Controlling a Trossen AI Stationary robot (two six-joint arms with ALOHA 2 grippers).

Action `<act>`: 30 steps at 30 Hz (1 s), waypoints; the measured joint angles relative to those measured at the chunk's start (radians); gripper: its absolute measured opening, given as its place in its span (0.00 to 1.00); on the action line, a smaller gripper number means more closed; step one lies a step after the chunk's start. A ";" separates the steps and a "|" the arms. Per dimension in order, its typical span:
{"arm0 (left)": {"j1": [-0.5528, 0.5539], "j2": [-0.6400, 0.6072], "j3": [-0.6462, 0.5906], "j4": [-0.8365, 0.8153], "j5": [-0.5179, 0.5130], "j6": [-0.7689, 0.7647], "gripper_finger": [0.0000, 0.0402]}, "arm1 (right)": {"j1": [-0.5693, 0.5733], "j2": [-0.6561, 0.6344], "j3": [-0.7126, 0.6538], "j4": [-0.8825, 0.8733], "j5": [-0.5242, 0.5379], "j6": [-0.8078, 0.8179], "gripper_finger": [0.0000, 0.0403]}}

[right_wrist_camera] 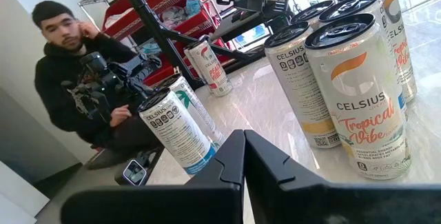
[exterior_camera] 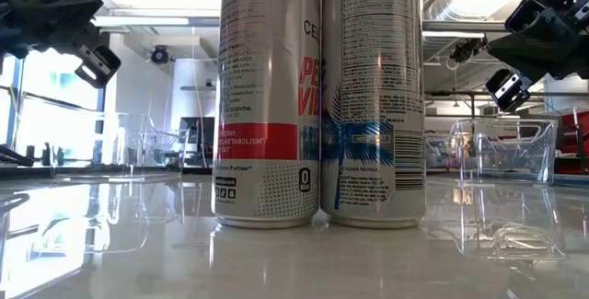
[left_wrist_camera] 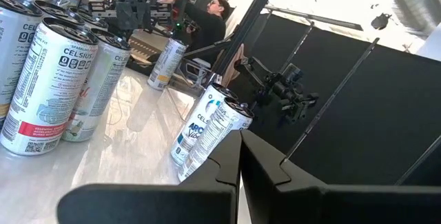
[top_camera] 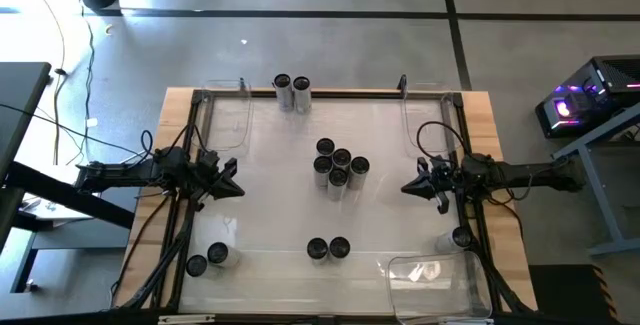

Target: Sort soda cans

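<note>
About twelve slim soda cans stand upright on the table. A cluster of five is at the middle, a pair at the far edge, a pair at the near edge, two near left and one near right. The near pair fills the low view. My left gripper hovers shut left of the cluster, its fingers closed together. My right gripper hovers shut right of the cluster, and its fingers also meet. Both are raised off the table.
Clear plastic bins sit at the far-left corner, the far-right corner and the near-right corner. A black frame rail runs along the far edge. A person in dark clothes sits beyond the table.
</note>
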 joint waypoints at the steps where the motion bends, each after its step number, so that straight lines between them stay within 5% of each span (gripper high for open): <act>1: 0.000 0.000 0.000 0.000 0.000 0.000 0.00 | 0.000 0.000 0.000 0.000 0.000 0.000 0.00; 30: 0.000 0.000 0.000 0.063 -0.009 -0.030 0.00 | 0.000 0.000 0.000 0.000 0.000 0.000 0.00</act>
